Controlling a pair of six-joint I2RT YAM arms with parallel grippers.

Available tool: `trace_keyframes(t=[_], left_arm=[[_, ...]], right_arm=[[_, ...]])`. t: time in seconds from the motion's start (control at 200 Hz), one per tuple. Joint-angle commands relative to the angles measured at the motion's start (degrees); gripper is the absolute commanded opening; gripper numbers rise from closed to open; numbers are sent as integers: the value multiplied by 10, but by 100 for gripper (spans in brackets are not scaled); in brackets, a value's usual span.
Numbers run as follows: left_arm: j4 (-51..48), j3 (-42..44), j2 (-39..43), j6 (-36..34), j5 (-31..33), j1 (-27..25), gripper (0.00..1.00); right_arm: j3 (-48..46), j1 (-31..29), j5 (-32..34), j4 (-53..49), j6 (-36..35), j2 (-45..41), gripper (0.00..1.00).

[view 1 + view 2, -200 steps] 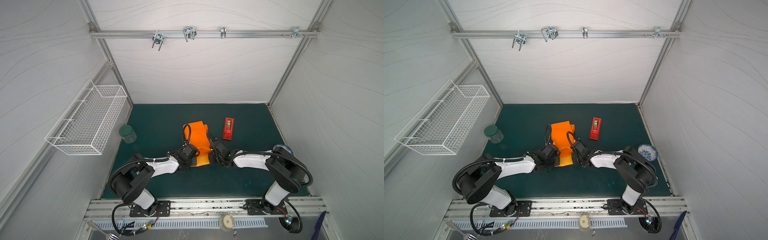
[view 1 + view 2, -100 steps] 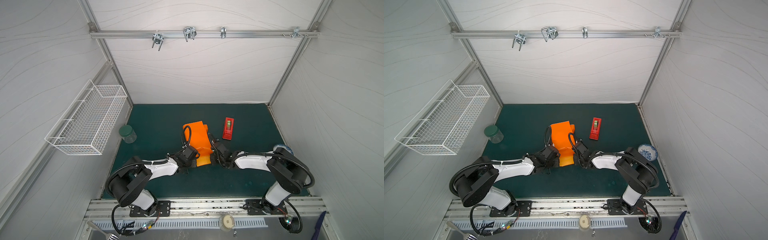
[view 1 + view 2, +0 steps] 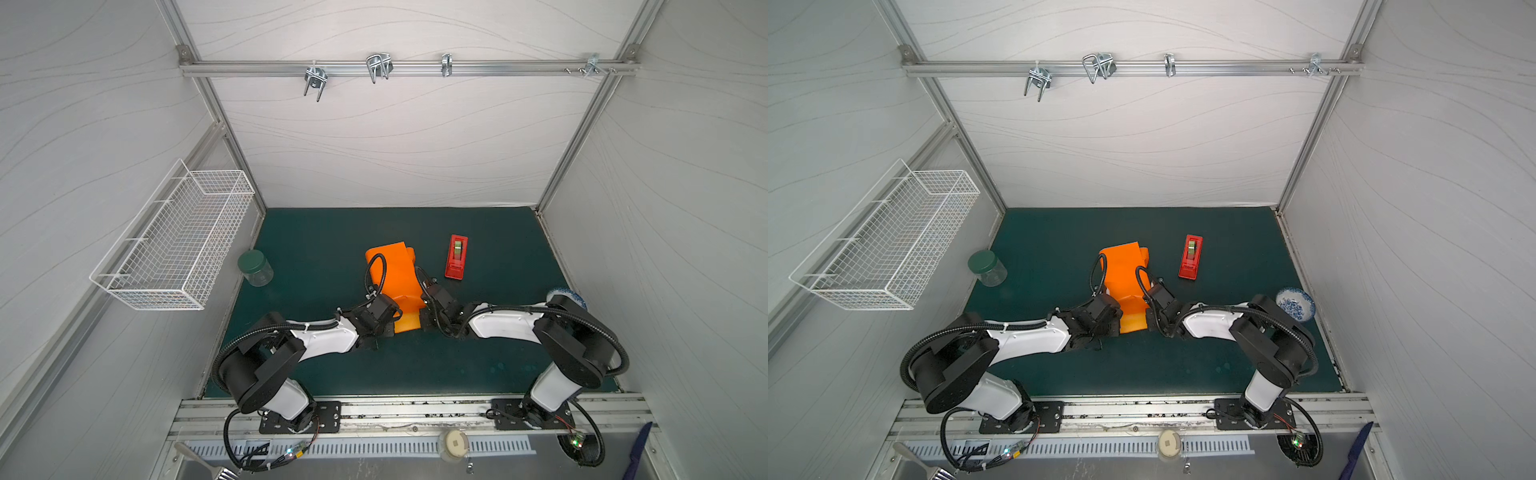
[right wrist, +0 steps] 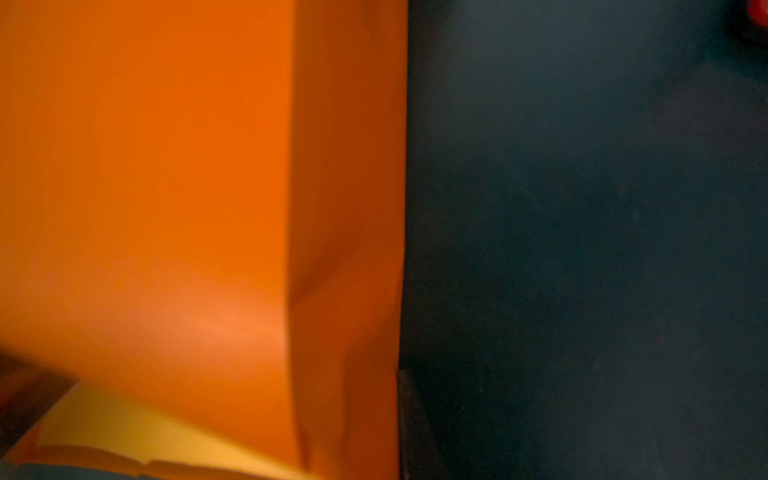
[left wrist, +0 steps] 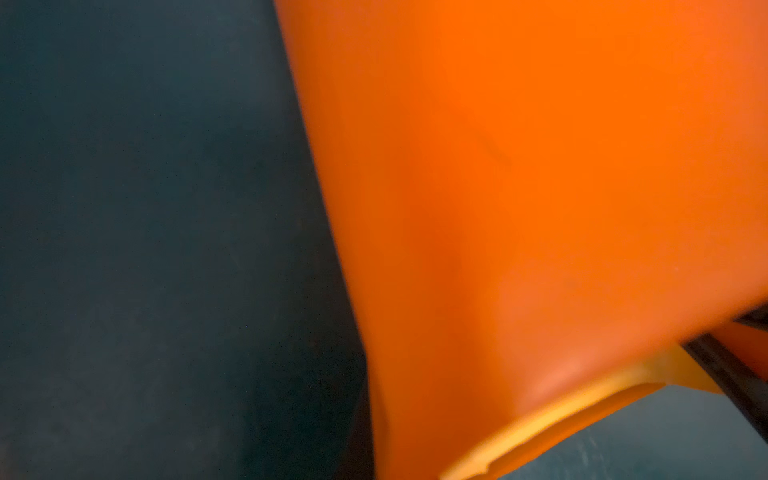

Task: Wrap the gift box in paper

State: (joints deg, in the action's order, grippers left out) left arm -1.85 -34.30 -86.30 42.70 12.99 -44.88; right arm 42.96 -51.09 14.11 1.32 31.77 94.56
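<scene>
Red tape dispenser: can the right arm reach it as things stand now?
Probably yes: the red tape dispenser lies close beyond the right hand, with only bare mat between them.

Bright orange paper [image 3: 399, 270], creased into a long boxy wrap, mid-mat [image 3: 324, 249], near flap flat, paler underside showing

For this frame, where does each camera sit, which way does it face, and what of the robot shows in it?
Top views: high above the arm bases, looking down at the dark green mat, bright orange paper sheet and narrow red tape dispenser; the left arm and right arm show whole.
Left wrist: close beside the paper, over the mat; no robot part clearly identifiable.
Right wrist: close at the paper's opposite side; likewise blurred.
Shared: every view shows paper and mat; the top views nearly match.
</scene>
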Motion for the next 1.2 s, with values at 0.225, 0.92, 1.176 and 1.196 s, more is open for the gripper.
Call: trace_keyframes(t=[0.225, 0.92, 1.176, 1.196], left_arm=[[-28, 21, 12, 27, -14, -10, 29], [-22, 5, -23, 22, 0, -14, 0], [-41, 2, 12, 15, 0, -15, 27], [-43, 2, 16, 13, 0, -14, 30]], right_arm=[[-50, -2, -17, -23, 13, -66, 30], [-29, -1, -17, 2, -2, -17, 3], [-71, 26, -84, -1, -30, -102, 35], [-70, 31, -97, -2, -34, -106, 38]])
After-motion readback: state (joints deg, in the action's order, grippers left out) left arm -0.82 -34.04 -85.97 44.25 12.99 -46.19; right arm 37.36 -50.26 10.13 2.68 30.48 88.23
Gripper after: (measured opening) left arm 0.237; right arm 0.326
